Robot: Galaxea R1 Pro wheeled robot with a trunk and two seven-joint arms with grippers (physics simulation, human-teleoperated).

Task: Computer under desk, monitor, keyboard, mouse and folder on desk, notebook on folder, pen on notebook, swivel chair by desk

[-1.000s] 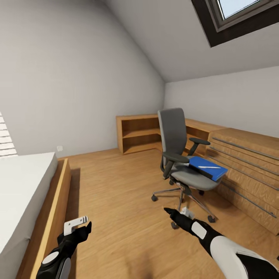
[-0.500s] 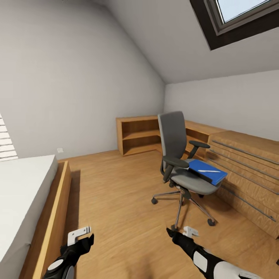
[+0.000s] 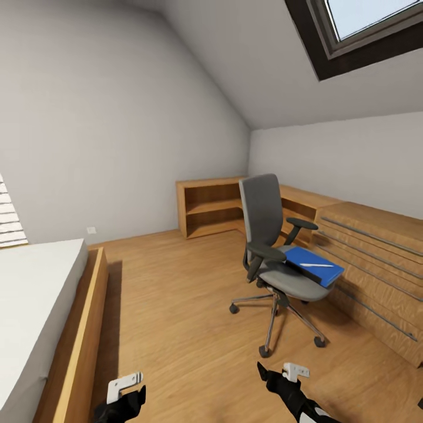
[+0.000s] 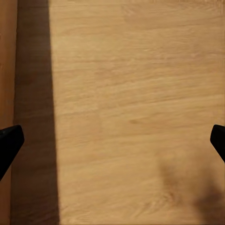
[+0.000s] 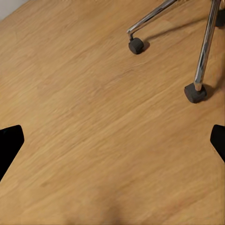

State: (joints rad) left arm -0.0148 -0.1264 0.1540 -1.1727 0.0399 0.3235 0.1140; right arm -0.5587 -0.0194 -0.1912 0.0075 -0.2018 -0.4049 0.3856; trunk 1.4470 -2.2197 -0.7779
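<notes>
The grey swivel chair (image 3: 265, 220) stands on the wood floor at the room's right, its back toward the left. On its seat lies the blue folder (image 3: 311, 262), with the white pen (image 3: 318, 265) resting on top. My left gripper (image 3: 137, 385) hangs low over the floor near the bed; in the left wrist view (image 4: 112, 143) its fingers are spread wide and empty. My right gripper (image 3: 282, 370) is open too, just in front of the chair's base and apart from it. In the right wrist view (image 5: 112, 140) two castors (image 5: 194, 93) on chrome legs are seen beyond it.
A bed (image 3: 35, 294) in a wood frame runs along the left. A low wooden shelf unit (image 3: 208, 205) sits at the back wall. A light wood chest (image 3: 376, 258) with steel handles stands right behind the chair. A skylight (image 3: 364, 29) is overhead.
The head view has shifted upward, and both arms now sit lower at the picture's bottom edge. Chair, folder and pen stay where they were.
</notes>
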